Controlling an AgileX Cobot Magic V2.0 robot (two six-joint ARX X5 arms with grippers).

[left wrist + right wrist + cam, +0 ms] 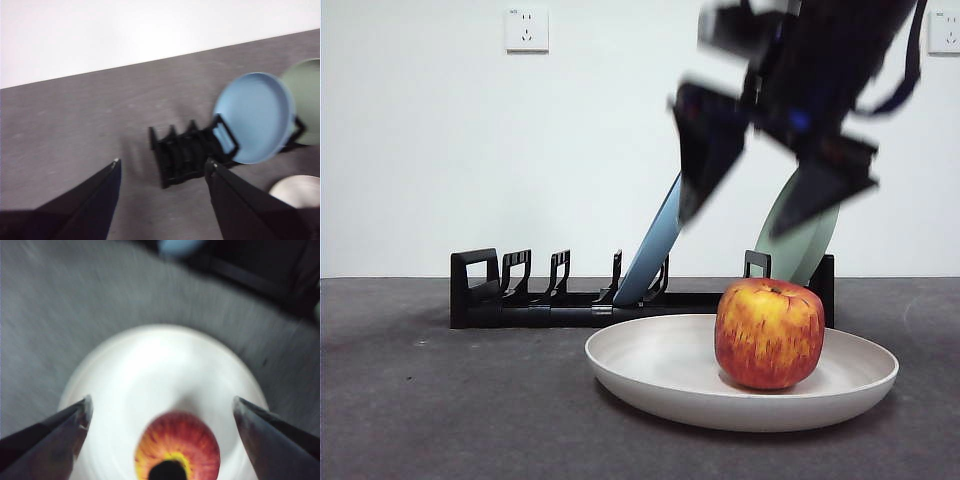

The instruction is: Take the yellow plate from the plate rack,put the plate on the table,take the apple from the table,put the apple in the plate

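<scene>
Apple (769, 333) sits in yellow plate (650, 365) mid-table; right gripper (770, 205) spread wide above it, empty. Last step looks done; next, clear away.

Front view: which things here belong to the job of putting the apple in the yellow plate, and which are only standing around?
Part of the job:
- apple, in the plate
- yellow plate, on the table
- right hand, open above the apple

Just standing around:
- plate rack
- blue plate, in the rack
- pale green plate, in the rack
- wall sockets
</scene>
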